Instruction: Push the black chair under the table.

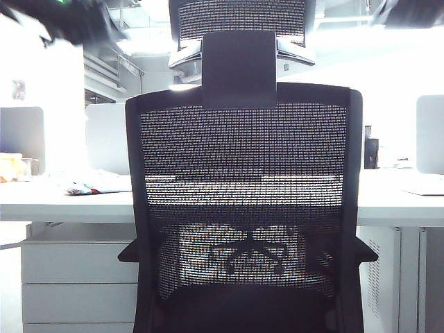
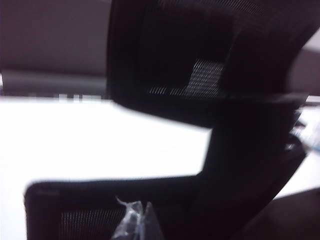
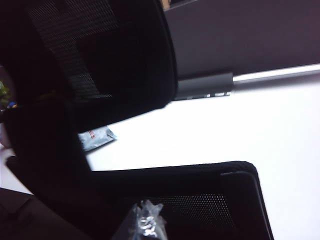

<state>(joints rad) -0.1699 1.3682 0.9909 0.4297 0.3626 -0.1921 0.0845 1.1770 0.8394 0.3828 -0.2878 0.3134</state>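
Observation:
The black chair (image 1: 243, 180) fills the middle of the exterior view, its mesh back toward the camera and its headrest (image 1: 243, 17) above the solid neck bracket (image 1: 239, 69). Behind it runs the white table (image 1: 62, 198). My left gripper (image 2: 136, 222) is shut, a dark blur up and to the left, clear of the chair (image 2: 150, 185) back. My right gripper (image 3: 147, 222) is shut too, up and clear of the chair (image 3: 175, 180) back on the other side. Neither holds anything. Neither touches the frame.
White drawer units (image 1: 76, 284) stand under the table at left. A fainter chair's star base (image 1: 250, 253) shows through the mesh. A crumpled packet (image 1: 90, 184) lies on the table. Partition panels (image 1: 21, 135) stand behind. Blurred dark arm parts (image 1: 69, 21) hang at the upper corners.

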